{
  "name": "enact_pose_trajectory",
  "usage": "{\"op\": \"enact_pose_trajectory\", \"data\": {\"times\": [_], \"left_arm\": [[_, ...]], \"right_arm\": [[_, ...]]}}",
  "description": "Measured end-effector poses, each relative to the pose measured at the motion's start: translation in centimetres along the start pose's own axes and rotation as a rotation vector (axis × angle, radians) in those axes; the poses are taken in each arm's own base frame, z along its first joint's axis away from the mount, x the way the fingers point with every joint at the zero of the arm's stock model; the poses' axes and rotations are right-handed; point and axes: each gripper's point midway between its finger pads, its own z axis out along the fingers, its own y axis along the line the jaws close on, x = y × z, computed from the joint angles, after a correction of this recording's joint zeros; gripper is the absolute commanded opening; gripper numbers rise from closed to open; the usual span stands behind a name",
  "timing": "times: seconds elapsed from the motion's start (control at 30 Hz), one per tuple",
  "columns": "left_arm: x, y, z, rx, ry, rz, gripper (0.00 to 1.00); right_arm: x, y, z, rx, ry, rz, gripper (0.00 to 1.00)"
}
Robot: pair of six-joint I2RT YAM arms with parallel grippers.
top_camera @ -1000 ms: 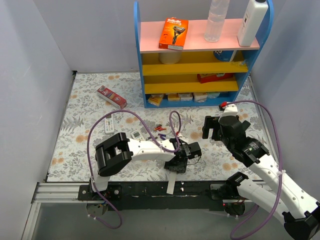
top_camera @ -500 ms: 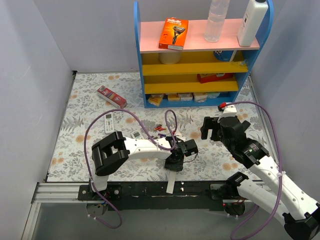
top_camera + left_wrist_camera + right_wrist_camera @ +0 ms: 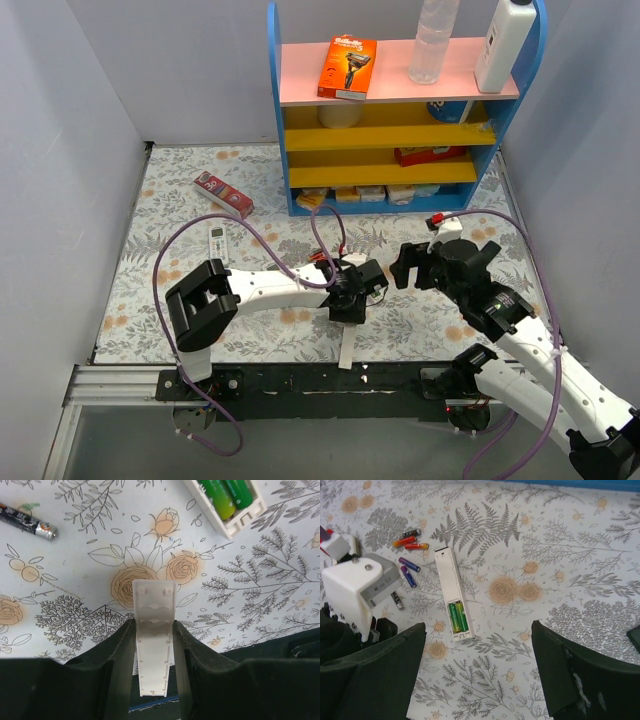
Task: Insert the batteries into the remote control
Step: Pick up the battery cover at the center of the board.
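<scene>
My left gripper (image 3: 154, 625) is shut on a white battery cover (image 3: 154, 605), held lengthwise between its fingers above the floral mat. The white remote control (image 3: 449, 585) lies face down, its compartment open with two green batteries (image 3: 457, 618) seated in it. In the left wrist view the remote's (image 3: 235, 522) open end shows at the top right, apart from the cover. Loose batteries (image 3: 410, 544), red, blue and black, lie left of the remote. My right gripper (image 3: 477, 630) hangs open to the right of the remote. From above, the left gripper (image 3: 347, 303) and right gripper (image 3: 405, 265) are close together.
A second white remote (image 3: 217, 243) and a red box (image 3: 223, 193) lie at the far left. A blue and yellow shelf (image 3: 400, 110) stands at the back. A black battery (image 3: 27, 522) lies near the left gripper. The black rail (image 3: 300, 380) runs along the near edge.
My left arm has carried the cover a little away from the near edge. My right gripper has shifted left toward the middle of the mat.
</scene>
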Motion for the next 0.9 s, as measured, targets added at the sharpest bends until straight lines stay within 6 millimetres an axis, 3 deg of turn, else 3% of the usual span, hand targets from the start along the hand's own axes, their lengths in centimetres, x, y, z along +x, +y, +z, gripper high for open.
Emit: {"op": "enact_pose_trajectory", "data": {"times": [0.5,0.73,0.9], "left_arm": [[-1.8,-0.9,-1.1,0.121,-0.104,0.119,0.08],[-3.1,-2.3,-3.8,0.225,-0.198,0.197,0.08],[-3.3,-3.0,-4.2,0.252,-0.230,0.255,0.08]], "right_arm": [[6.9,3.7,2.0,-0.177,0.331,0.096,0.70],[7.4,5.4,1.7,-0.266,0.407,0.173,0.66],[7.6,6.4,1.6,-0.313,0.452,0.219,0.65]]}}
